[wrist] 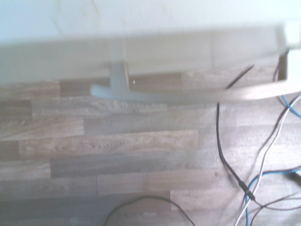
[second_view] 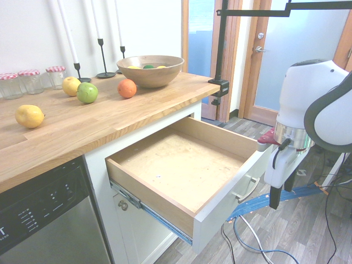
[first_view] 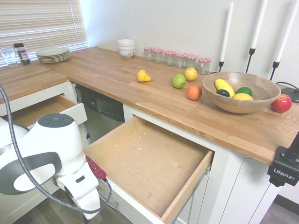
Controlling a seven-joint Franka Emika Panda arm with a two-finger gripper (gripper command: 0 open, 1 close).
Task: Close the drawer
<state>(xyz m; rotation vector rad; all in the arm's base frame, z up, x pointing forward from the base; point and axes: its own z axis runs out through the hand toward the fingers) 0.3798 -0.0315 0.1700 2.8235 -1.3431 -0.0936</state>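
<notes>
Fingers (second_view: 280, 204) apparently open, beside drawer (second_view: 231, 206).

Drawer (first_view: 154, 163) front panel hidden behind arm at lower left; fingers (second_view: 275, 198) partly cut behind it; handle (wrist: 188, 96) blurred in wrist view.

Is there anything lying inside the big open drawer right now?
No: the drawer stands pulled out, and its bare light-brown wooden bottom shows nothing lying on it in either exterior view.
</notes>
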